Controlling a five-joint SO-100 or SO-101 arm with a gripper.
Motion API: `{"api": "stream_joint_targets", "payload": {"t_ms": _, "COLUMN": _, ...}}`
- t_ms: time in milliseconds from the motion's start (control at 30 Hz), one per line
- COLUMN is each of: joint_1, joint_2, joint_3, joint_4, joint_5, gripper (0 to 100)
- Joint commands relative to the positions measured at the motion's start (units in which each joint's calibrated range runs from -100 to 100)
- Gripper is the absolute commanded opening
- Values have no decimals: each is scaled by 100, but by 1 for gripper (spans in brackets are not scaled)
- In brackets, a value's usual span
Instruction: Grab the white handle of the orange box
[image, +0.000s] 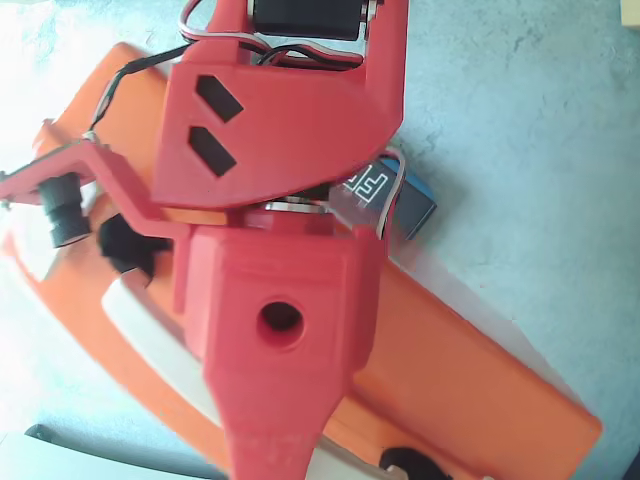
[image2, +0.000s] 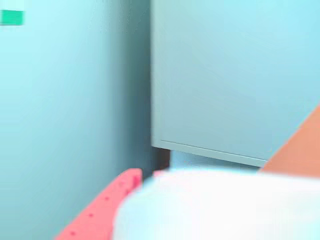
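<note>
My red tool hangs low over the orange box on the grey surface, its white handle directly beneath and filling my wrist view, though whether I am spread or pinching it, I cannot tell.

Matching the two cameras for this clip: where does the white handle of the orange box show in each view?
Overhead view: the white handle lies at lower left on the orange box, mostly hidden under the red arm.
Wrist view: the white handle fills the bottom edge, blurred and very close, beside a red finger of the tool.
Shared landmark: the orange box, a corner at the wrist view's right edge.
</note>
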Motion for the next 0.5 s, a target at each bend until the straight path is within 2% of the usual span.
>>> {"api": "stream_joint_targets", "payload": {"t_ms": 0, "joint_1": -120, "joint_2": 855, "joint_3": 2856, "joint_4": 840, "joint_5": -413, "gripper": 1}}
{"api": "stream_joint_targets", "payload": {"t_ms": 100, "joint_1": -275, "joint_2": 931, "joint_3": 2848, "joint_4": 1001, "joint_5": -737, "gripper": 1}}
{"api": "stream_joint_targets", "payload": {"t_ms": 467, "joint_1": -244, "joint_2": 939, "joint_3": 2848, "joint_4": 1034, "joint_5": -731, "gripper": 1}}
